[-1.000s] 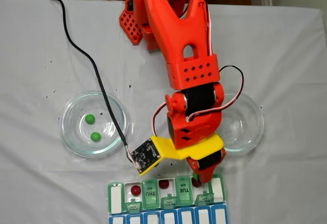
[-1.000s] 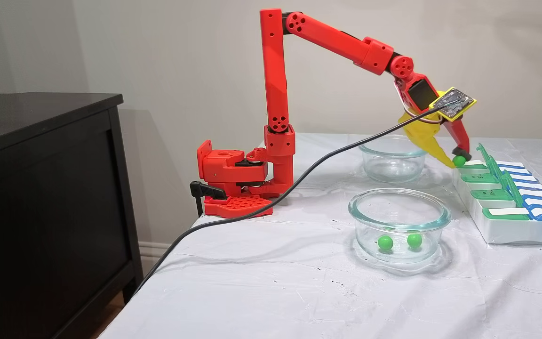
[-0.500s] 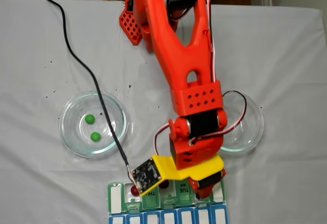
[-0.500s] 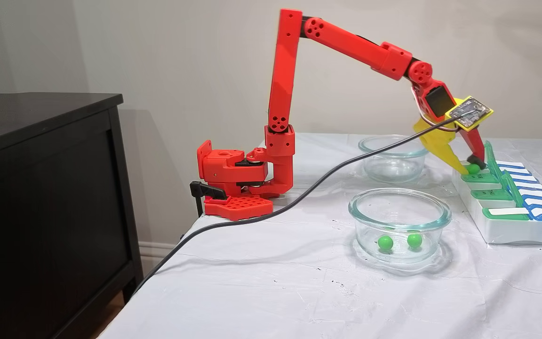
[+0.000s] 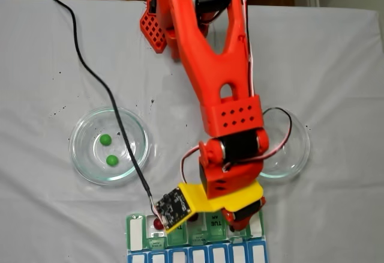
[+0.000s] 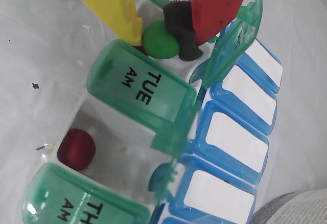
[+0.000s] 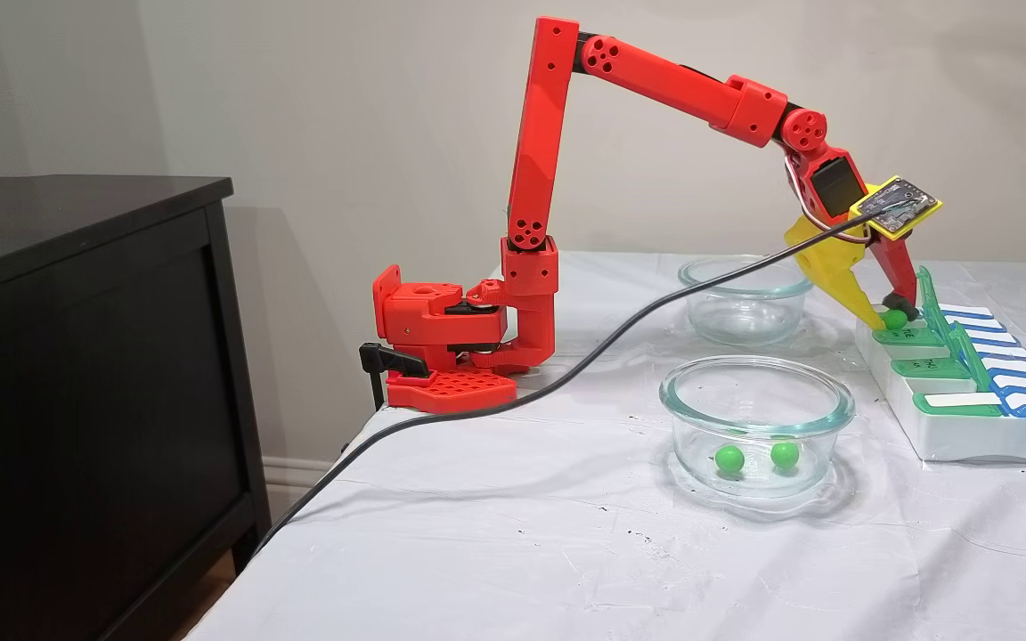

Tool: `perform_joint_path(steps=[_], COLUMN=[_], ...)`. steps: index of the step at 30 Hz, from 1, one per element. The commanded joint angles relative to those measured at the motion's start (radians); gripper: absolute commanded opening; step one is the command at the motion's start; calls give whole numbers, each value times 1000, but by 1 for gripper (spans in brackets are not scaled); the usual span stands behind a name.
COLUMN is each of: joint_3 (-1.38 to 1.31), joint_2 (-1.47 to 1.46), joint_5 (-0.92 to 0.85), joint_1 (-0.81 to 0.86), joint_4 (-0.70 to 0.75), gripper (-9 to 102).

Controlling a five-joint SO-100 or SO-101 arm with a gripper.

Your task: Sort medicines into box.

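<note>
My gripper (image 7: 892,313) is shut on a bright green medicine ball (image 6: 161,44), pinched between the yellow finger (image 6: 122,9) and the red finger's black pad (image 6: 183,29). It hangs just above an open compartment at the far end of the box (image 7: 958,436), beyond the shut TUE lid (image 6: 138,86). A dark red ball (image 6: 76,149) lies in the open compartment between the TUE and THU lids. Another red ball (image 5: 158,223) peeks out beside the wrist camera board. Two green balls (image 5: 105,139) (image 5: 111,160) rest in the left glass dish (image 5: 73,146).
An empty glass dish (image 5: 297,155) sits to the right of the arm. A black cable (image 5: 96,74) runs across the left of the table to the wrist board. A black cabinet (image 7: 85,356) stands beside the table. The arm's red base (image 7: 442,338) is clamped at the table's edge.
The arm has reached slightly further out and down, carrying the green ball from the box's near edge to just above an open compartment. The dishes and box have not moved.
</note>
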Motion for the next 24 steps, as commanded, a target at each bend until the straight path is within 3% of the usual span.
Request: perform_joint_path(steps=[1, 4, 6, 15, 21, 24], joint_3=[-49, 198, 299, 48, -37, -92], joint_2=[75, 279, 396, 321, 290, 178], joint_5=[-46, -66, -75, -67, -101, -133], joint_1=[14, 0, -9, 18, 81, 117], joint_4=[-20, -184, -207, 92, 144, 91], gripper=[16, 16, 16, 15, 13, 11])
